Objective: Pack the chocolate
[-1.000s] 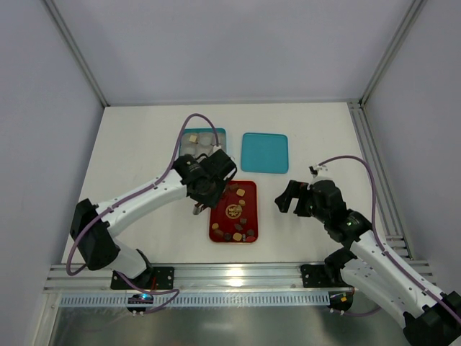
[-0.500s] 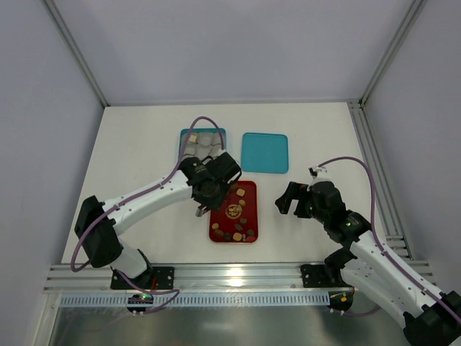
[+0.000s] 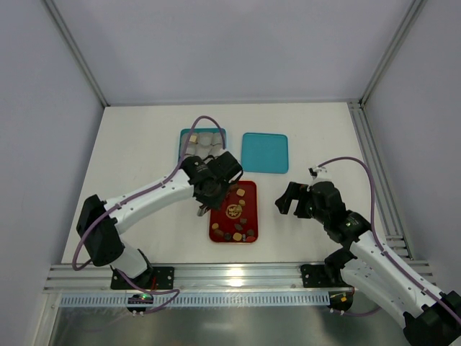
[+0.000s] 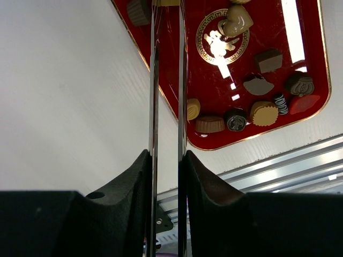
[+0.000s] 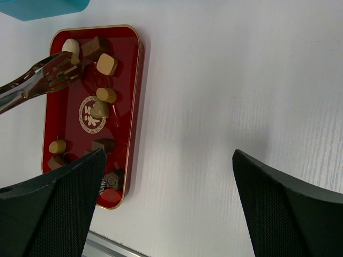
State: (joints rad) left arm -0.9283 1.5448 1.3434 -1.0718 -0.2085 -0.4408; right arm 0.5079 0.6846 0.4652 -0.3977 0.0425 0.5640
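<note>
White table (image 3: 144, 144), red tray (image 3: 251, 193) centre. Left gripper (image 4: 167, 160) clamps tongs (image 5: 37, 83), blades near-closed over the tray's far-left corner; right gripper (image 3: 286, 199) gapes, idle beside. Chocolate (image 5: 106, 64) sits loose in the tray. Danger: thin tips could slip, flicking a piece out. Only the right wrist view shows those tips.

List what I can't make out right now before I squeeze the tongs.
- Tongs tips: cut off by the top edge in the left wrist view; too small in the right wrist view to show whether they grip any of the chocolates.
- Teal box: in the top view the left arm covers its near edge, and its contents are too small.
- Red tray near end: in the right wrist view, hidden behind the right gripper.
</note>
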